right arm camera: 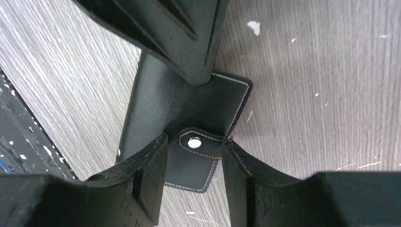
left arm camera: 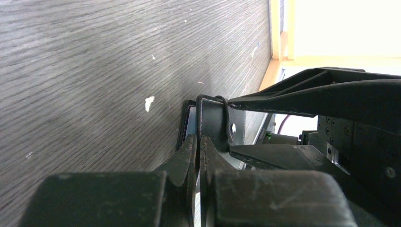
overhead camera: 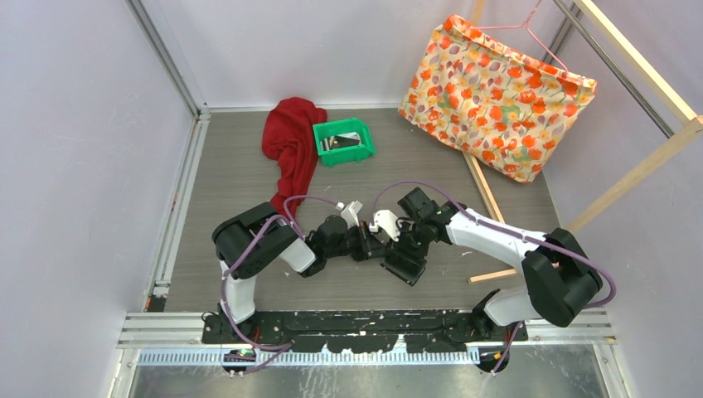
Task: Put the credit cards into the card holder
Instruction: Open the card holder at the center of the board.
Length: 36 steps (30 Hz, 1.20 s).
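The black card holder [overhead camera: 375, 246] is held off the grey table between both arms at the front centre. My left gripper [left arm camera: 198, 139] is shut on the edge of the card holder [left arm camera: 213, 118], pinching one flap; a pale inner layer shows in the fold. My right gripper [right arm camera: 195, 140] stands half apart astride the snap tab [right arm camera: 196, 163] of the card holder [right arm camera: 161, 99], one finger touching the tab's side, nothing clamped. The left gripper's fingers [right arm camera: 189, 38] come in from above in the right wrist view. Small flat white and dark pieces, probably the credit cards [overhead camera: 341, 142], lie in a green bin.
The green bin [overhead camera: 365, 149] sits at the back centre beside a crumpled red cloth [overhead camera: 290, 141]. A floral fabric bag [overhead camera: 497, 91] leans at the back right, on a wooden frame [overhead camera: 630, 182]. A thin wooden strip [overhead camera: 485, 186] lies right of the grippers.
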### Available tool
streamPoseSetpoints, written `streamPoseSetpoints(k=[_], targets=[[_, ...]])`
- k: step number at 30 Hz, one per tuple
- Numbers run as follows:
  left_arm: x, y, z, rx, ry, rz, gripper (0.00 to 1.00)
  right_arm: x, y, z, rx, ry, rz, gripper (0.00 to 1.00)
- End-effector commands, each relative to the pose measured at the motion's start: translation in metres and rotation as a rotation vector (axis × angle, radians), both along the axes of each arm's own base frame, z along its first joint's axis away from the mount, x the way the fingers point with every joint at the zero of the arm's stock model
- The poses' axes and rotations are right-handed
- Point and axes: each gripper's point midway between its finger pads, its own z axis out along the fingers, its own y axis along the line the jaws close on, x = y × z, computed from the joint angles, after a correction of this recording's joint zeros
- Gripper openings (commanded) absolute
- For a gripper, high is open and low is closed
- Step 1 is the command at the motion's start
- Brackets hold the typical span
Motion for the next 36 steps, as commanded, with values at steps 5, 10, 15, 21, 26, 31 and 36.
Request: streamPoseSetpoints(k=[5, 10, 15, 21, 26, 31, 36], targets=[[-0.002, 0.002, -0.007, 0.007, 0.003, -0.007, 0.00, 0.019, 0.020, 0.010, 0.070, -0.046, -0.026, 0.47], [-0.002, 0.003, -0.006, 0.005, 0.000, -0.005, 0.00, 0.018, 0.009, -0.008, -0.007, -0.029, -0.005, 0.43], [-0.002, 0.005, -0.006, 0.004, 0.000, -0.001, 0.00, 0.012, -0.004, -0.016, -0.073, -0.019, 0.025, 0.37], [-0.001, 0.007, -0.005, -0.005, 0.000, 0.004, 0.00, 0.011, -0.001, -0.002, -0.045, -0.030, 0.027, 0.17], [0.002, 0.011, -0.006, -0.005, -0.001, 0.018, 0.00, 0.014, 0.000, 0.018, 0.035, -0.025, 0.008, 0.04], [0.004, 0.013, -0.007, 0.000, -0.005, 0.025, 0.00, 0.023, -0.009, 0.031, 0.094, -0.021, -0.052, 0.01], [0.009, 0.014, -0.003, 0.010, -0.058, 0.017, 0.00, 0.047, -0.027, 0.040, 0.136, -0.042, -0.170, 0.01]])
